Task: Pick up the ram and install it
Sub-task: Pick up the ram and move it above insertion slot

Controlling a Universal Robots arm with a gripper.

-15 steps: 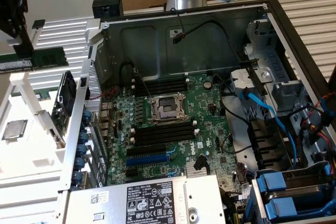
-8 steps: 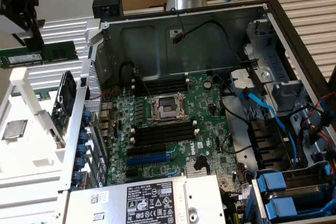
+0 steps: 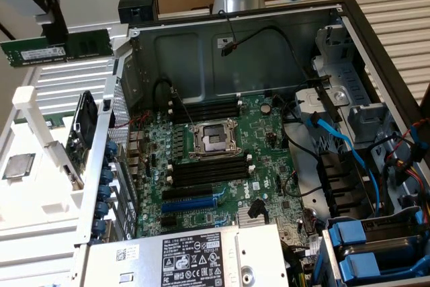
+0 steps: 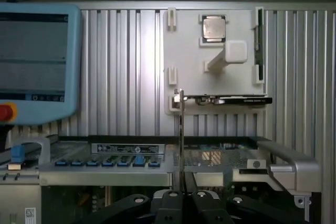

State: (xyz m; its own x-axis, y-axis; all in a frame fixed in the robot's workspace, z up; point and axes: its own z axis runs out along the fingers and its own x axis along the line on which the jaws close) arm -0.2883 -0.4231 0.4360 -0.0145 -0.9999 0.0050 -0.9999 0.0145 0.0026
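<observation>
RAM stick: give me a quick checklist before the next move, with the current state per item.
1. Ram gripped between the fingers: ok.
2. Ram lifted off the white tray: ok.
3. Ram above the memory slots: not ok; it hangs outside the case, at the exterior view's left.
4. Memory slots empty: ok, both banks look bare.
5. Ram orientation matches the slots: cannot tell.
</observation>
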